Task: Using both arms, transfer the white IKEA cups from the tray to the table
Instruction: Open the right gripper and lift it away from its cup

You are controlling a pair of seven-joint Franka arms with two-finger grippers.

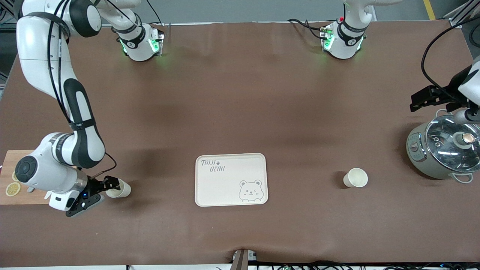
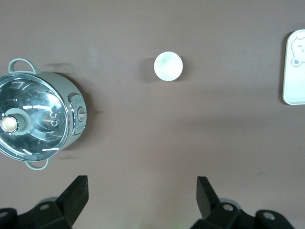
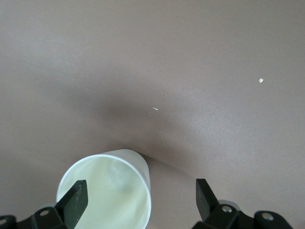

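Note:
One white cup (image 1: 119, 188) stands on the brown table near the right arm's end. My right gripper (image 1: 106, 192) is low at it and open. In the right wrist view one fingertip (image 3: 75, 199) is over the cup's mouth (image 3: 107, 191) and the other (image 3: 206, 194) is outside it, so the cup's wall lies between the jaws (image 3: 140, 200). The second white cup (image 1: 355, 177) stands alone toward the left arm's end and shows in the left wrist view (image 2: 168, 66). My left gripper (image 1: 427, 98) hangs high over the table by the pot, open and empty (image 2: 142, 191).
A cream bear-printed tray (image 1: 225, 187) lies mid-table between the cups; its edge shows in the left wrist view (image 2: 295, 71). A pale electric pot with a glass lid (image 1: 446, 150) stands at the left arm's end. A wooden board (image 1: 9, 165) with lemon slices lies beside the right arm.

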